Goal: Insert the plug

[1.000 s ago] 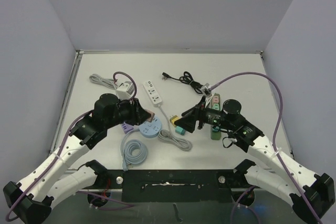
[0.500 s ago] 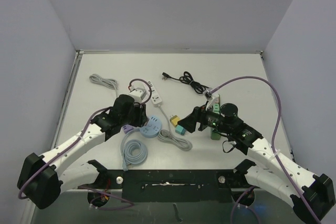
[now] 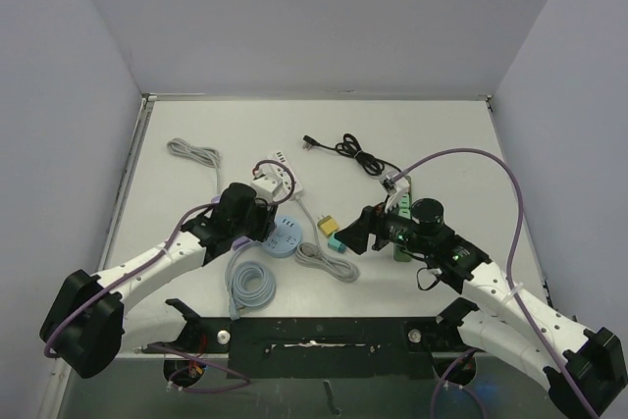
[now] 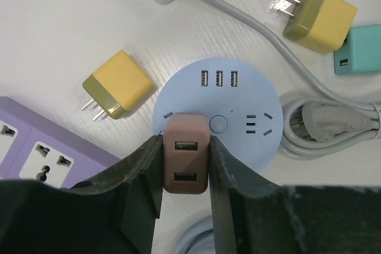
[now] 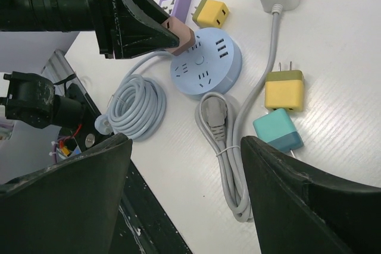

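Left wrist view: left pincer (image 4: 185, 150) is closed down narrow, clamping the brown plug (image 4: 186, 168) by its two sides. The USB ports face up, so the prongs should point down at the round blue hub (image 4: 238, 117). The plug sits over the hub's left-edge socket on the worktop (image 4: 59, 22); can't tell if it's fully seated. The side grip probably keeps it square for pressing down. Right pincer (image 5: 186, 147) is wide open and empty above the grey cord (image 5: 217, 123), apart from the hub.

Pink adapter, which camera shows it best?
Left wrist: the pink adapter sits centre frame, both USB ports showing, over the blue hub. Right wrist shows only a small corner of it; from the top it is too small to tell.
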You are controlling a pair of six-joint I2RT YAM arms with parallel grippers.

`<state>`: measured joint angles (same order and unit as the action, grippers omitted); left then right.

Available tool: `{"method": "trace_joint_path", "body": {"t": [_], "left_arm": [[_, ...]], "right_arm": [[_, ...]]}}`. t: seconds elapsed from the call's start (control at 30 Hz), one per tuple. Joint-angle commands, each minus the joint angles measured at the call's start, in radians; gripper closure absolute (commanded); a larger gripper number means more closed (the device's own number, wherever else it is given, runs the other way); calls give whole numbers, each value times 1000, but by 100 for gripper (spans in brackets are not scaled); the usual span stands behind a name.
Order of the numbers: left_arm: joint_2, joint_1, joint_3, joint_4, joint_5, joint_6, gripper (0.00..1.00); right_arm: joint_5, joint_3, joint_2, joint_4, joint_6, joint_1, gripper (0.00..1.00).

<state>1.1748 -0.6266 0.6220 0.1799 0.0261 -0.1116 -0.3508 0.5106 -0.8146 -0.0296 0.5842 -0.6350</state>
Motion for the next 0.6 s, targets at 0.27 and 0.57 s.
{"method": "trace_joint_path", "body": {"t": [0.27, 0.57], "left_arm": [[41, 2, 0, -88, 29, 84, 100], [107, -7, 73, 10, 24, 45, 100]], "right_arm": [[9, -20, 19, 42, -12, 16, 25], [24, -34, 40, 30, -13, 24, 25]]}}
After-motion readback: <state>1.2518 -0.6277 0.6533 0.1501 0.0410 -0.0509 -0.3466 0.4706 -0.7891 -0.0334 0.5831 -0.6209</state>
